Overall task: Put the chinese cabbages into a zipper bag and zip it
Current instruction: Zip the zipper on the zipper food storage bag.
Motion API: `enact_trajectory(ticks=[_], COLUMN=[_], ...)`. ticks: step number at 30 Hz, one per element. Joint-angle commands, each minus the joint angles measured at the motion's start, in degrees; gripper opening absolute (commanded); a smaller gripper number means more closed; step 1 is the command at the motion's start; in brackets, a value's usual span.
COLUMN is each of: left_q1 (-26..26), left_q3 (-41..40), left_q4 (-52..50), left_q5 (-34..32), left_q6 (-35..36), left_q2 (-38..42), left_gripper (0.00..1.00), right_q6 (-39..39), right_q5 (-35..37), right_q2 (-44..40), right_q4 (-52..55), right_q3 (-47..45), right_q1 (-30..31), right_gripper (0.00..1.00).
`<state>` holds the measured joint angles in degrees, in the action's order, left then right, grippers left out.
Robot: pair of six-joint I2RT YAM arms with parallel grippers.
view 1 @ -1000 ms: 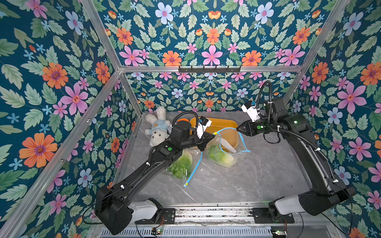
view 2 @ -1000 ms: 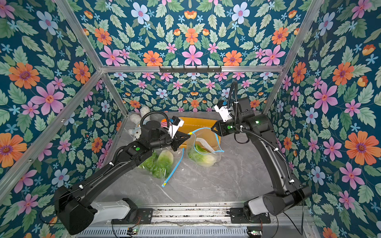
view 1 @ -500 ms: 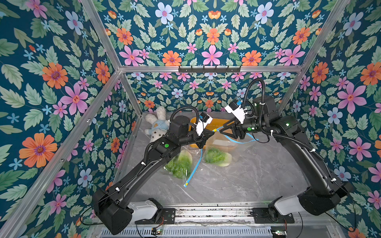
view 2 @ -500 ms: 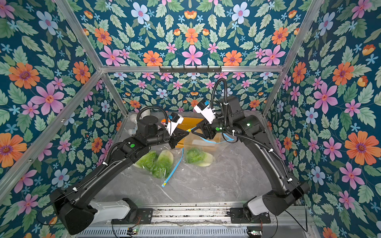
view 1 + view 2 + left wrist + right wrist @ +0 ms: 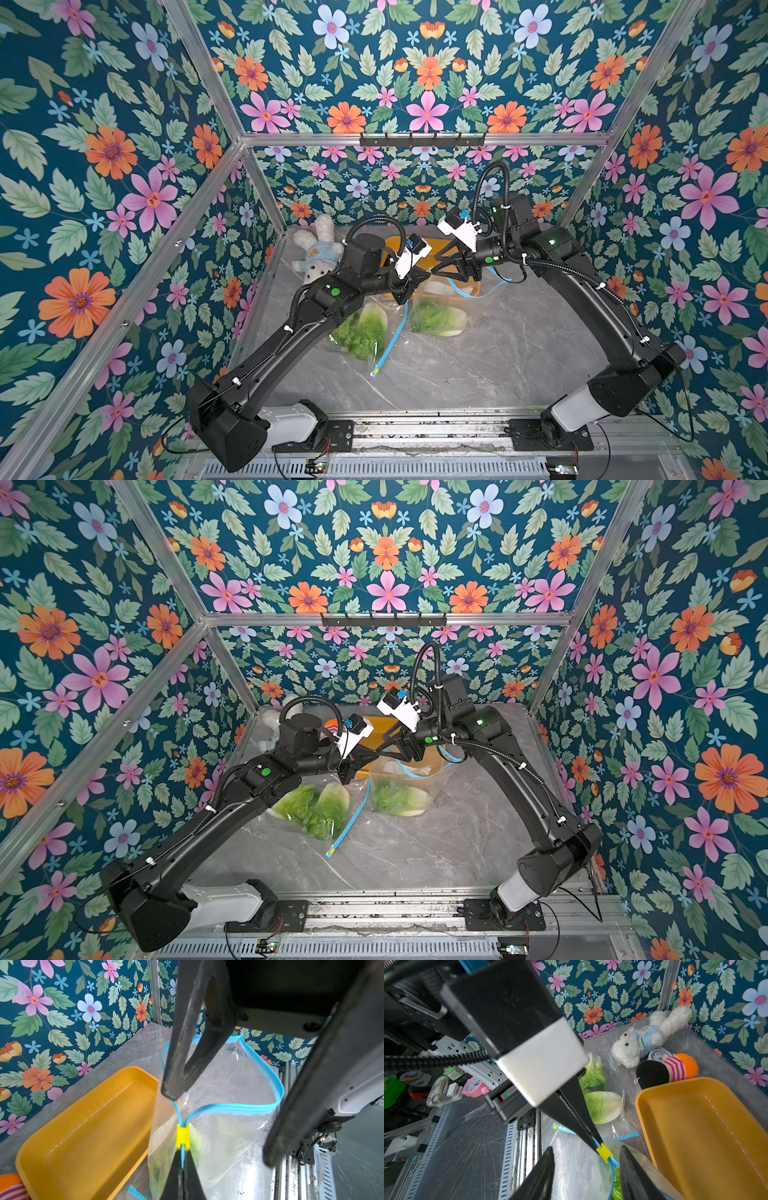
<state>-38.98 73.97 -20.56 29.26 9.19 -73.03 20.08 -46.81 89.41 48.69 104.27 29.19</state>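
My left gripper (image 5: pixel 182 1154) is shut on the blue zip strip of a clear zipper bag (image 5: pixel 228 1084), right behind its yellow slider (image 5: pixel 182 1136). The bag's mouth gapes open, and one chinese cabbage (image 5: pixel 436 318) lies inside it. My right gripper (image 5: pixel 586 1148) is open, its fingertips either side of the yellow slider (image 5: pixel 604 1153) without touching it. In both top views the two grippers meet tip to tip above the bag, the left gripper (image 5: pixel 415 279) facing the right gripper (image 5: pixel 437 270). Two more cabbages (image 5: pixel 316 808) lie in a second clear bag under my left arm.
An empty yellow tray (image 5: pixel 83 1126) stands just behind the held bag. A white plush bear (image 5: pixel 316 253), a small clock (image 5: pixel 657 1055) and an orange striped toy (image 5: pixel 679 1067) sit in the back left corner. The second bag's blue zip strip (image 5: pixel 390 336) trails toward the front.
My right gripper has swung left from the bag's right side to my left gripper's tip, and its jaws have opened wider. The left gripper has risen slightly, still shut on the strip.
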Motion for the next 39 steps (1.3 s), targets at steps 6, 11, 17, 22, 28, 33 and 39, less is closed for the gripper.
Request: enact_trajectory(ticks=[6, 11, 17, 22, 28, 33, 39], left_q1=[0.05, 0.06, 0.09, 0.05, 0.05, 0.05, 0.09], left_q3=[-0.21, -0.39, 0.25, 0.02, 0.28, 0.38, 0.29], left_q4=[0.76, 0.82, 0.52, 0.72, 0.95, 0.87, 0.87], left_q5=[-1.01, -0.52, -1.12, -2.07, -2.16, -2.54, -2.96], left_q6=[1.44, 1.7, 1.69, 1.79, 1.7, 1.85, 1.66], left_q2=[1.21, 1.83, 1.71, 2.3, 2.23, 2.18, 2.28], left_gripper=[0.0, 0.0, 0.0, 0.0, 0.0, 0.0, 0.0], right_q6=[3.71, 3.37, 3.35, 4.02, 4.42, 5.9, 5.24], right_q5=[-3.8, -4.17, -4.9, -3.79, -0.07, 2.05, 2.04], right_q2=[2.15, 2.85, 3.93, 4.63, 4.57, 5.09, 6.55], right_q4=[0.54, 0.18, 1.32, 2.27, 1.34, 3.38, 2.94], right_q3=[0.2, 0.36, 0.96, 1.24, 1.02, 2.42, 3.12], right_q1=[0.06, 0.07, 0.07, 0.07, 0.32, 1.57, 1.57], right_gripper=[0.45, 0.41, 0.36, 0.36, 0.36, 0.3, 0.19])
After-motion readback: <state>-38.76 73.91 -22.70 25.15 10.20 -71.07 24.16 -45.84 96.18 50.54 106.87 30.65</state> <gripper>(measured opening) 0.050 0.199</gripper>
